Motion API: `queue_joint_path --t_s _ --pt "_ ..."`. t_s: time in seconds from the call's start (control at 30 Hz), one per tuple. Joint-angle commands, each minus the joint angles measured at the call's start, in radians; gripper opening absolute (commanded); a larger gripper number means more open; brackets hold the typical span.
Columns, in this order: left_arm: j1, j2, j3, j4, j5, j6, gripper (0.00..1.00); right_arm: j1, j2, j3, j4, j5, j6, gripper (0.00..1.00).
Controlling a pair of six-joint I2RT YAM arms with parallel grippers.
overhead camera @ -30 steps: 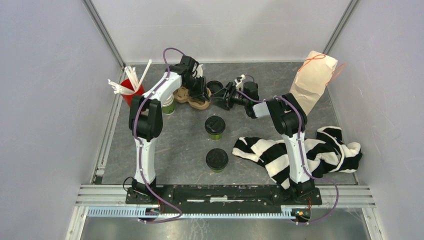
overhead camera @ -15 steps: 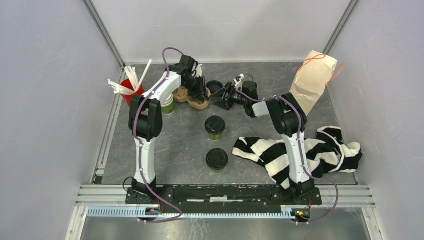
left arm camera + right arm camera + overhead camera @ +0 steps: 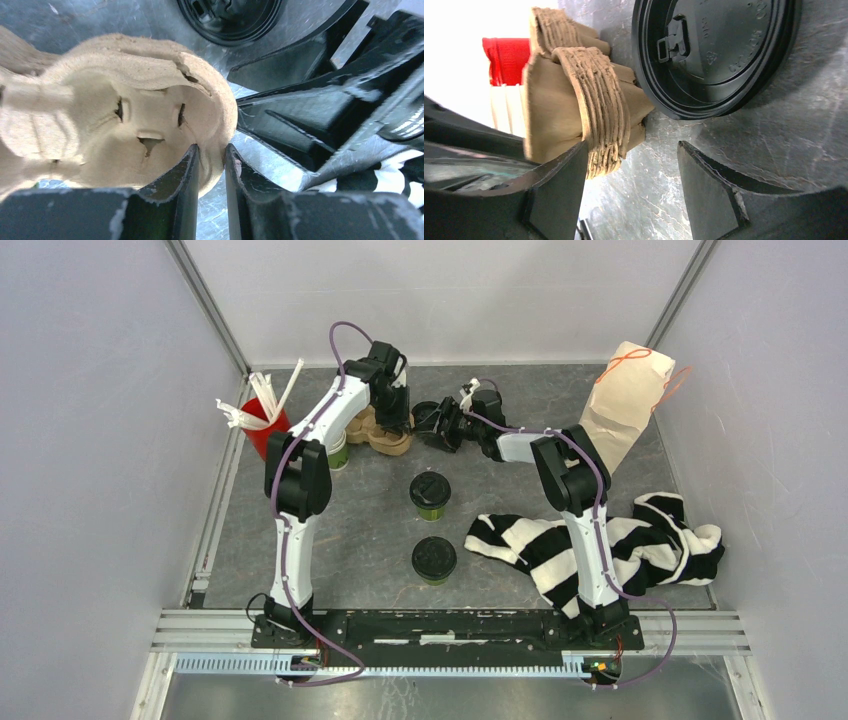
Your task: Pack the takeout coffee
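Two green takeout coffee cups with black lids stand mid-table, one [image 3: 430, 492] behind the other [image 3: 434, 558], apart from both grippers. The brown pulp carrier [image 3: 388, 437] lies at the back. My left gripper [image 3: 397, 418] is shut on the carrier's rim; in the left wrist view the left gripper [image 3: 211, 150] pinches the wall of one pocket of the carrier [image 3: 125, 115]. My right gripper [image 3: 438, 427] is open just right of the carrier. In the right wrist view the right gripper [image 3: 631, 150] has the carrier's end [image 3: 596, 110] against one finger, with nothing between the jaws.
A loose black lid [image 3: 430, 414] lies flat behind the right gripper, close to the carrier. A lidless green cup [image 3: 338, 452] and a red cup with white straws [image 3: 262, 422] stand at back left. A paper bag [image 3: 622, 405] and striped cloth [image 3: 600, 540] sit right.
The left wrist has lifted and shifted slightly back while holding the carrier's rim. The right gripper has moved left and back, closer to the carrier and the loose lid.
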Motion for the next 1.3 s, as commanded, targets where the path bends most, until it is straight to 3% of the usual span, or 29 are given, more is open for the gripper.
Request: queue_joint_path --t_s 0.0,0.33,0.57,0.67,1.0,1.27 --pt "-0.055 -0.048 0.113 0.020 -0.016 -0.051 0.05 0.038 -0.008 0.023 -0.277 0.132 -0.130 0.71" --pt "-0.077 -0.063 0.147 -0.028 -0.131 -0.030 0.02 0.036 -0.044 0.048 -0.233 0.051 -0.149 0.71" --pt "-0.076 -0.074 0.148 -0.035 -0.165 -0.018 0.02 0.016 -0.159 -0.017 -0.155 -0.004 -0.149 0.72" --pt "-0.076 -0.065 0.166 -0.034 -0.167 -0.015 0.02 0.008 -0.195 -0.015 -0.163 -0.001 -0.192 0.78" --pt "-0.077 -0.064 0.195 -0.036 -0.173 -0.023 0.02 0.014 -0.145 0.009 -0.141 0.005 -0.147 0.75" --pt "-0.094 -0.113 0.213 -0.106 -0.382 -0.041 0.02 0.022 -0.145 0.021 -0.158 0.008 -0.153 0.75"
